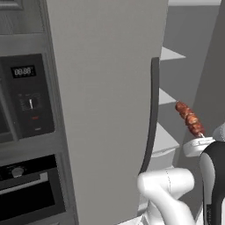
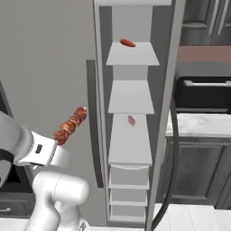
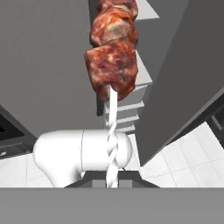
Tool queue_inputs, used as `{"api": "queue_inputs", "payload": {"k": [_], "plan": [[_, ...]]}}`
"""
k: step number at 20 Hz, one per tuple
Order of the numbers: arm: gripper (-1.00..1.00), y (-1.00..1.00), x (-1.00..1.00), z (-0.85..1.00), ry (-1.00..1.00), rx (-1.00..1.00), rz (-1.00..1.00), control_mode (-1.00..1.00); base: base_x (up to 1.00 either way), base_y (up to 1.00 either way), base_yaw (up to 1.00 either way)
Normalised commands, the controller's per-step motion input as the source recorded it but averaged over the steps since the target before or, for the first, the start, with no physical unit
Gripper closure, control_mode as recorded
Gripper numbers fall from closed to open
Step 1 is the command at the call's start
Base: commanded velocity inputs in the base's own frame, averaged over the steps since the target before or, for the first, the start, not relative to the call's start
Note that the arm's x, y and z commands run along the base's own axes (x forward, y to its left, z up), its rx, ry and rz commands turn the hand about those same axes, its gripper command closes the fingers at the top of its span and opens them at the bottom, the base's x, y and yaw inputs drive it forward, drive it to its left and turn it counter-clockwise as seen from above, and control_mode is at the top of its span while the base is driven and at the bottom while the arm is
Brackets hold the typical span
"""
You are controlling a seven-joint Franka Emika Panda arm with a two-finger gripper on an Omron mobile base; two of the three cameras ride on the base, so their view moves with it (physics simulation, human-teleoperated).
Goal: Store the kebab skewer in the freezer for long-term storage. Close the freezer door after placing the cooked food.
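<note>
Fingers (image 3: 101, 175) clamped on the pale stick of the kebab skewer (image 3: 112, 48), meat end pointing up and away.
Skewer held in air just outside the open freezer (image 2: 131, 135); shelving it and shutting the freezer door (image 2: 169, 113) remain.

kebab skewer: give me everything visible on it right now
The kebab skewer is a row of glossy reddish-brown, charred-looking meat chunks on a thin pale twisted stick. The two-finger gripper is shut on the stick's bare lower end, and nothing else touches it. It hangs in the air, tilted, meat end pointing up and away from the hand, in front of the open grey freezer with white shelves, not yet inside.
</note>
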Motion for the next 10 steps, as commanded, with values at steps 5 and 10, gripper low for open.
{"api": "queue_inputs", "payload": {"k": [5,10], "plan": [[1.0,0.0,0.0,0.0,0.0,0.0,0.0,1.0,0.32,-0.25,0.0],[1.0,0.0,0.0,0.0,0.0,0.0,0.0,1.0,0.37,-0.29,0.0]]}}
